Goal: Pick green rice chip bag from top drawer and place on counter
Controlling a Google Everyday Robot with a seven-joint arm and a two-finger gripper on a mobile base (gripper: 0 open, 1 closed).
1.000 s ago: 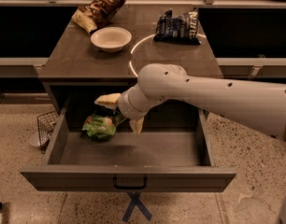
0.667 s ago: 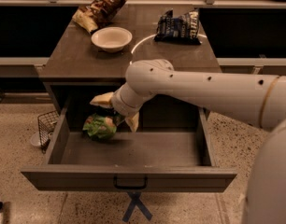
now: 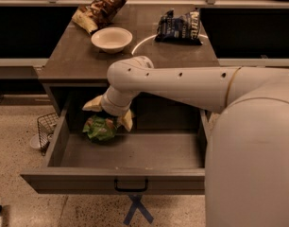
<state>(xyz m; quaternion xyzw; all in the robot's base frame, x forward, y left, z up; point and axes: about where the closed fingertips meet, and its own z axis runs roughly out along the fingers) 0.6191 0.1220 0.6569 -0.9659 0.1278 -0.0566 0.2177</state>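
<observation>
The top drawer [image 3: 121,181] is pulled open, its black pull handle at the front middle. The green rice chip bag [image 3: 100,128] lies crumpled on the drawer floor at the back left. My gripper [image 3: 109,113] reaches down into the drawer right above the bag. Its tan fingers [image 3: 127,121] are spread apart, one at the bag's upper left and one at its right. They straddle the bag's top without closing on it. The counter [image 3: 78,60] above the drawer bears a thin white curved line.
On the counter stand a white bowl [image 3: 111,38], a brown-and-tan chip bag [image 3: 103,4] at the back left and a dark blue chip bag [image 3: 179,27] at the back right. A wire basket [image 3: 45,126] sits on the floor left of the drawer. A blue X [image 3: 138,210] marks the floor.
My arm has swung left and the gripper has moved from the bag's right side to directly over it, fingers now straddling the bag. The bag has not moved.
</observation>
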